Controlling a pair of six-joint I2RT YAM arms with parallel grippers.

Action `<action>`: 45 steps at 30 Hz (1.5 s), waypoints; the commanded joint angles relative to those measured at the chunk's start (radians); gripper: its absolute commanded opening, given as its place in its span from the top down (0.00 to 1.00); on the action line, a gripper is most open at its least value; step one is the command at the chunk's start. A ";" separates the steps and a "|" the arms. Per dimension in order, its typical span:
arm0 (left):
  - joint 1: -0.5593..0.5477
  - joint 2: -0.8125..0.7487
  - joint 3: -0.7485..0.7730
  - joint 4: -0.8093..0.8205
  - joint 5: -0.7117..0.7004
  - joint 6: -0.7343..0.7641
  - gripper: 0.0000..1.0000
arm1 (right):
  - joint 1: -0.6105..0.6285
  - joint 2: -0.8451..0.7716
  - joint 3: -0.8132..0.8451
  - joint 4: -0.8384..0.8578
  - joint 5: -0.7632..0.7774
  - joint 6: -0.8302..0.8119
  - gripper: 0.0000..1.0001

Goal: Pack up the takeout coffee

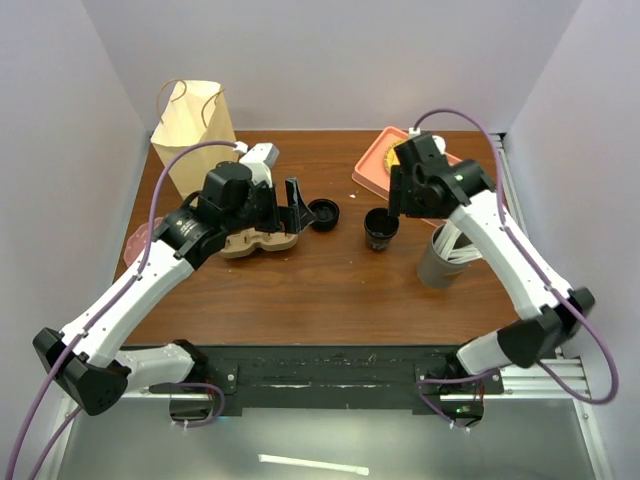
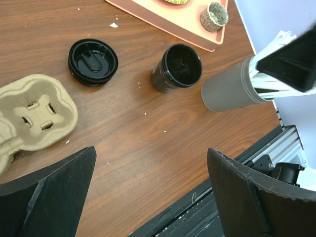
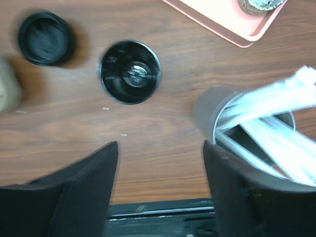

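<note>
The black coffee cup [image 1: 380,230] stands upright and uncovered in the middle of the table [image 1: 300,290]. A round black lid [image 1: 323,213] lies to its left, beside the tan pulp carrier [image 1: 258,241]. The right tool [image 3: 160,145] is still high and not yet over the cup, fingers apart and empty, and the left tool [image 2: 151,158] gapes wide over the carrier, holding nothing. I'd centre the right one first, straddle the wall below the rim, squeeze gently and keep it level.
</note>
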 commanded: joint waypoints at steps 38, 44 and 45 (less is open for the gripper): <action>-0.003 -0.115 -0.108 0.009 0.008 -0.012 0.02 | -0.120 0.390 -0.008 0.182 -0.110 -0.130 0.76; -0.003 -0.106 -0.107 0.012 0.014 -0.015 0.02 | -0.125 0.388 -0.016 0.193 -0.122 -0.127 0.80; -0.003 -0.106 -0.107 0.012 0.014 -0.015 0.02 | -0.123 0.390 -0.016 0.193 -0.124 -0.126 0.80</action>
